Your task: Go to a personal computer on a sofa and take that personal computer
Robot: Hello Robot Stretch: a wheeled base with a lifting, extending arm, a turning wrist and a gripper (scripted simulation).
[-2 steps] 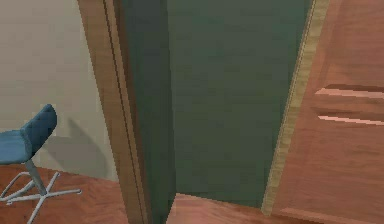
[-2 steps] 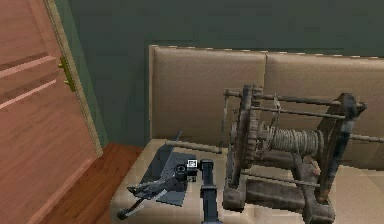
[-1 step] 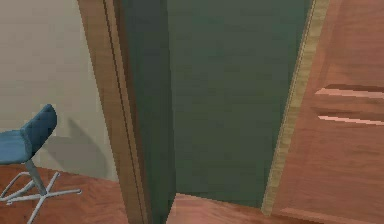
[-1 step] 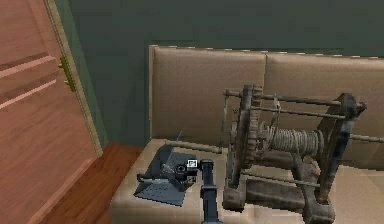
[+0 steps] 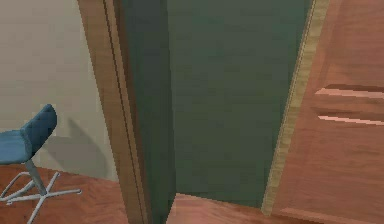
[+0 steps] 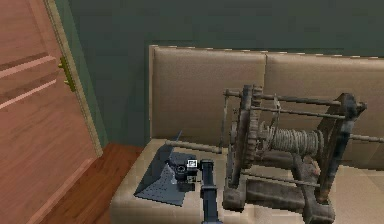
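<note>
Gripper finding first: it sits at the far end of the arm, right against the dark shape of the personal computer. You cannot tell whether it has hold of anything, because the machine lies on a surface at and behind the fingers. The personal computer rests on the seat of the sofa, partly under the gripper and spreading away on the side opposite the arm, with its lid raised at a slant. Judge it a stiff, thin, smooth-shelled item, fairly weighty for two thin fingers and liable to slip or swing if taken off-centre. The lid and hinge are the fragile parts. You should take it by the edge of the flat base, close to the hinge line, and leave the raised lid alone. Expect the cushion beneath to give, so a downward press may tilt the base. On the arm's other side, near the gripper, a wooden frame wound with cord stands on the same seat. Treat it as a snag risk for any swing that way. Well beyond the computer, past the sofa's end, a wooden door stands against a green wall. Ahead of the base are a doorway and a blue chair, both remote from the work.
</note>
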